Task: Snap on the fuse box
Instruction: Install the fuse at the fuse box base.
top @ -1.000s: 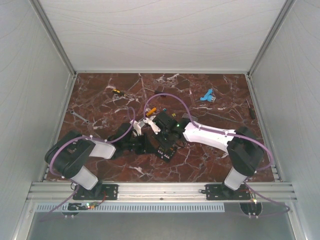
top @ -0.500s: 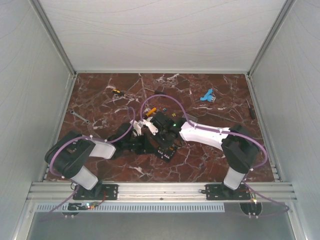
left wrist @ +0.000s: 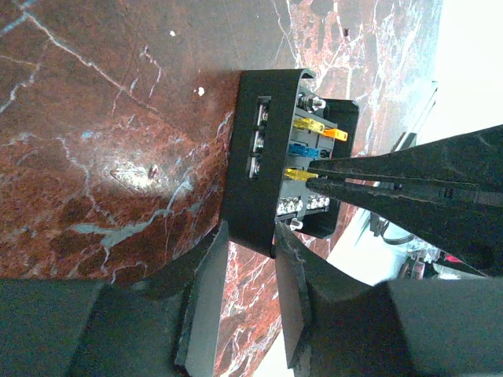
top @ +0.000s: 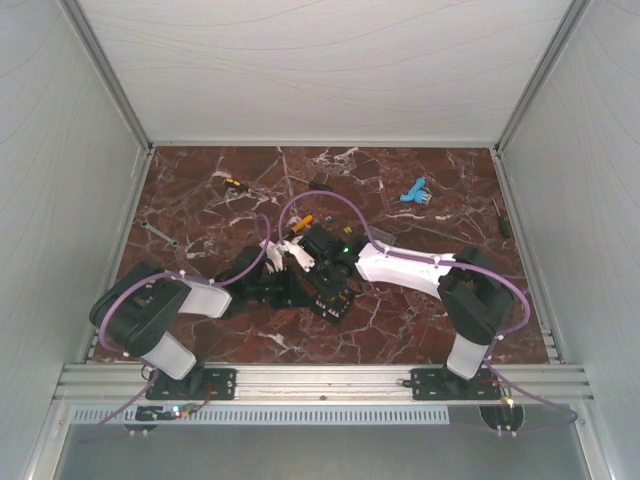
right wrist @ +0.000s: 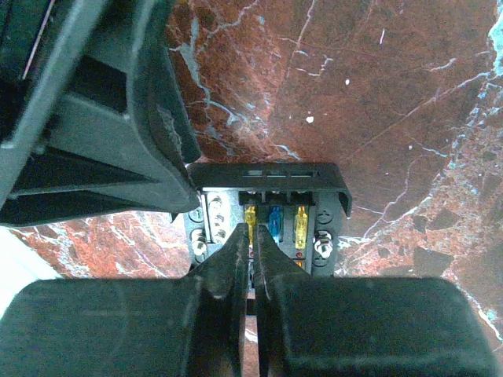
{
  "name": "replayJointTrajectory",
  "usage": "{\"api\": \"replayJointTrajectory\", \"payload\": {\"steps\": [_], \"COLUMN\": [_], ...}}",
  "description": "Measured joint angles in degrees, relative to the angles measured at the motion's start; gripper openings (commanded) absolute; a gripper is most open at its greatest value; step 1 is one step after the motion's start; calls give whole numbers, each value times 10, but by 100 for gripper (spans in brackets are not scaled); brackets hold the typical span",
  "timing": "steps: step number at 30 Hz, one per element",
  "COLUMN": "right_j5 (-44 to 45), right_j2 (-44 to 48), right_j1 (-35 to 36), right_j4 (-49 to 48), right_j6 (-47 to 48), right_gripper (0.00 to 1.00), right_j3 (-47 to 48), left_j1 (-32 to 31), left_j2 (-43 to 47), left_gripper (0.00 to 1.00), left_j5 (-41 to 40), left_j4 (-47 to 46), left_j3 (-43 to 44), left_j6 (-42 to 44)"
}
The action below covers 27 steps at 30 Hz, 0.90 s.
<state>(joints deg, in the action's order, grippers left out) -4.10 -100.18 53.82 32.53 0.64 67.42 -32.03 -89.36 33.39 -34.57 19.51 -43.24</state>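
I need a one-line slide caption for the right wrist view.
With jaws shut, the right gripper reaches a yellow fuse inside the fuse box.

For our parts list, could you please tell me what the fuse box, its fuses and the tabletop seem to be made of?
The fuse box: probably moulded black plastic, matte, with crisp slotted walls.
The fuses: apparently translucent coloured plastic, yellow and blue, slightly glossy.
The tabletop: polished red-brown marble or a marble-look laminate, given its white veins and soft sheen; I cannot tell which.
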Motion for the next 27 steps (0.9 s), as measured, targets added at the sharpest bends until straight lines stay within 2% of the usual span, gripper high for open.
{"api": "replayJointTrajectory", "payload": {"steps": [13,27], "right_j5": [14,32], "right_j2": [-4,-36], "right_j1": [3,4], "right_j4": [19,58], "right_j6": [-1,0], "right_gripper": [0,0], "right_j3": [5,40], "left_j1": [24,25], "left_j2": [-34,-29], "left_gripper": [28,28], "left_j5": [42,38], "left_j4": [-87,-81], "left_j3": [-25,-26], "left_j6": [-41,-39]}}
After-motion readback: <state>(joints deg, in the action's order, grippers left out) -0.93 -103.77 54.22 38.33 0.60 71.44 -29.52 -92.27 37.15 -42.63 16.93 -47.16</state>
